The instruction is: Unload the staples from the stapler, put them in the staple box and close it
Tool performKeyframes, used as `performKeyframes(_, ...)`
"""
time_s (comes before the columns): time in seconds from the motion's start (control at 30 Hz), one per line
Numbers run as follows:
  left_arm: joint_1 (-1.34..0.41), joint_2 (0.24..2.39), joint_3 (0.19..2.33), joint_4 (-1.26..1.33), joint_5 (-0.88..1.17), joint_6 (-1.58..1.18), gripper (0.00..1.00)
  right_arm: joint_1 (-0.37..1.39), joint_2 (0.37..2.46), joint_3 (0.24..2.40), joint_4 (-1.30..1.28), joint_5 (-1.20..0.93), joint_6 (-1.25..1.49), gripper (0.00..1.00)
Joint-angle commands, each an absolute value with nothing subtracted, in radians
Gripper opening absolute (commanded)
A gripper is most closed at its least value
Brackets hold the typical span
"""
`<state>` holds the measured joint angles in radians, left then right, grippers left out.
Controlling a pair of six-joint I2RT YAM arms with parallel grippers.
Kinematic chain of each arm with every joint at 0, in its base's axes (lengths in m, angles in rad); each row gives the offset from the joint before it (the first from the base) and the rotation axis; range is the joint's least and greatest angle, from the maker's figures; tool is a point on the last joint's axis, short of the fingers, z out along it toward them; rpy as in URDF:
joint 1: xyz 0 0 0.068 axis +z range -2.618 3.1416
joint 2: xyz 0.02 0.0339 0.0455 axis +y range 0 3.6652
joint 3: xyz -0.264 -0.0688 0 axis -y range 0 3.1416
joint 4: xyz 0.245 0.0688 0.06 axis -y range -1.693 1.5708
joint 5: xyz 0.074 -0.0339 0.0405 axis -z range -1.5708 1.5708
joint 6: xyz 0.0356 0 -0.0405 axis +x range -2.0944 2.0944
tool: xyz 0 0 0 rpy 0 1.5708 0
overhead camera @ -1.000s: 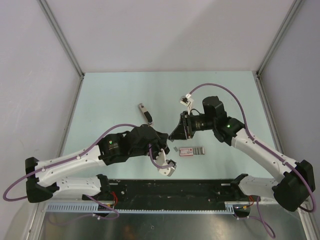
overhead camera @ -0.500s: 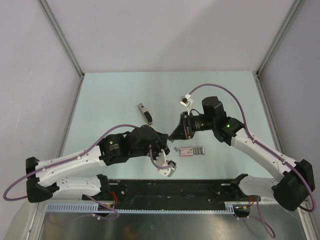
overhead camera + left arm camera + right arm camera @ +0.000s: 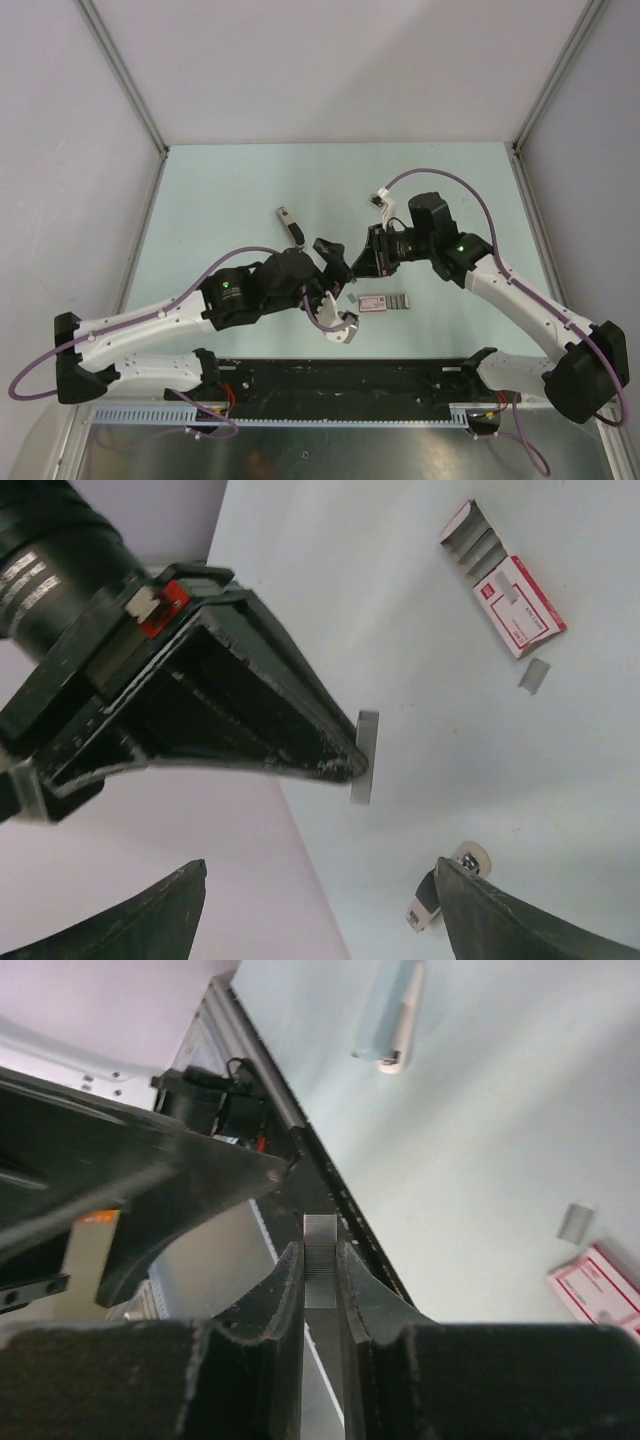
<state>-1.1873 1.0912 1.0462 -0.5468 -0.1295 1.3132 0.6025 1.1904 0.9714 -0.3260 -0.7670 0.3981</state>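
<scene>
so the right gripper [image 3: 320, 1246] has its fingers pinched tight on a little strip of staples [image 3: 365, 780], held up off the table [image 3: 220, 190] just beyond the left gripper [image 3: 325, 915] fingers, which gape wide, pink-and-white box [image 3: 383, 301] nearby, stapler [image 3: 290, 225] lying well apart farther back

No legible text noted: pink-and-white box [image 3: 520, 615] on the surface [image 3: 430, 710] bears a small red mark and faint print, both too small to read, and the orange label [image 3: 97, 1217] in the right wrist view is blurred.
</scene>
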Motion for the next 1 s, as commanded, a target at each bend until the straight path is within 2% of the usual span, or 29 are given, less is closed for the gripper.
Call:
performKeyframes(0.0, -1.159, 1.042, 1.091, -0.509, -0.178, 1.24, 0.99, 0.55, 1.164, 1.011, -0.431, -0.675, 0.365, 0.0)
performKeyframes(0.1, -1.114, 1.025, 1.108, -0.508, -0.185, 1.173, 0.99, 0.531, 1.166, 1.012, -0.501, -0.543, 0.355, 0.01)
performKeyframes(0.27, -1.024, 1.036, 1.141, -0.51, -0.217, 0.969, 0.99, 0.579, 1.179, 0.992, -0.601, -0.131, 0.388, 0.0)
performKeyframes(0.43, -0.902, 1.069, 1.177, -0.571, -0.205, 0.7, 1.0, 0.636, 1.16, 0.923, -0.602, 0.162, 0.494, 0.0)
performKeyframes(0.7, -0.791, 1.13, 1.177, -0.695, -0.094, 0.52, 0.99, 0.728, 1.145, 0.781, -0.538, 0.423, 0.668, 0.0)
performKeyframes(0.97, -0.783, 1.15, 1.144, -0.697, -0.067, 0.454, 0.99, 0.842, 1.226, 0.741, -0.449, 0.532, 0.762, 0.0)
